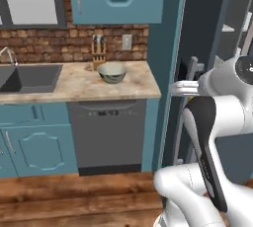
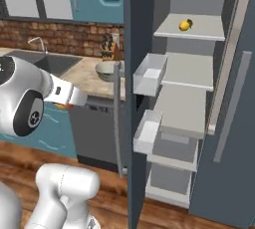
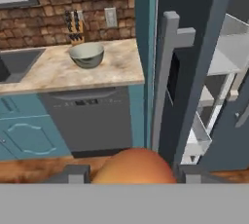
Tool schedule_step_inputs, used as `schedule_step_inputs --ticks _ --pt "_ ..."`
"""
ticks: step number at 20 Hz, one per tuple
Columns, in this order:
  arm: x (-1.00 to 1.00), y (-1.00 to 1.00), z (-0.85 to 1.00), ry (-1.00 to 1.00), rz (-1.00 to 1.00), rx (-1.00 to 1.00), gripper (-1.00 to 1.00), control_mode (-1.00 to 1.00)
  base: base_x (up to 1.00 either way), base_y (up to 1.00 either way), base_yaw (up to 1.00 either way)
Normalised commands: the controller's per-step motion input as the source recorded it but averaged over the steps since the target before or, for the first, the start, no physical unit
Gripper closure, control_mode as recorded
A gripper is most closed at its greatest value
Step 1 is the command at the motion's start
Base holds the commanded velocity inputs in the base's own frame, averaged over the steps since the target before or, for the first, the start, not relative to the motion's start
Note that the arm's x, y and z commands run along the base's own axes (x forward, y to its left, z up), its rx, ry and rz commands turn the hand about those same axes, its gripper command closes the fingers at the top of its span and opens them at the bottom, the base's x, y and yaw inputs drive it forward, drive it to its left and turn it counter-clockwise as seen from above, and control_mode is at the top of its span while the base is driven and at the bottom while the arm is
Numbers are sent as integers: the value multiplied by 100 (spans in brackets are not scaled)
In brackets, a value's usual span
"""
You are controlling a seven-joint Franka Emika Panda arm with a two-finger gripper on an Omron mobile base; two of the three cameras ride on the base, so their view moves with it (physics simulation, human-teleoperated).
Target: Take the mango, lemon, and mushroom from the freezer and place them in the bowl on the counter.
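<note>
In the hand view my gripper (image 3: 133,175) is shut on the mango (image 3: 133,167), an orange-yellow round fruit bulging up between the two dark fingertips (image 3: 74,173). An orange sliver of the mango (image 2: 62,106) peeks out under my hand in the right base view. The pale grey-green bowl (image 3: 87,54) (image 1: 111,72) (image 2: 104,71) sits on the beige counter (image 3: 48,74) (image 1: 74,85), ahead and left of the hand. The lemon (image 2: 185,25) lies on the top shelf of the open freezer (image 2: 187,108). A dark speck beside it is too small to identify; the mushroom is not discernible.
The open dark freezer door (image 3: 194,72) (image 2: 128,73), with a pale bar handle (image 3: 168,72) and white bins (image 2: 148,73), stands just right of the counter's end. A knife block (image 1: 99,53) stands behind the bowl. A dark sink (image 1: 29,78) is at the left, a dishwasher front (image 1: 108,132) below.
</note>
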Motion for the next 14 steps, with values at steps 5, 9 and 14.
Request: schedule_step_inputs --ticks 5,9,14 --pt "0 0 0 0 0 0 100 100 89 82 -15" --pt "0 0 0 0 0 0 100 100 91 68 -38" --pt "0 0 0 0 0 0 100 100 50 83 -41"
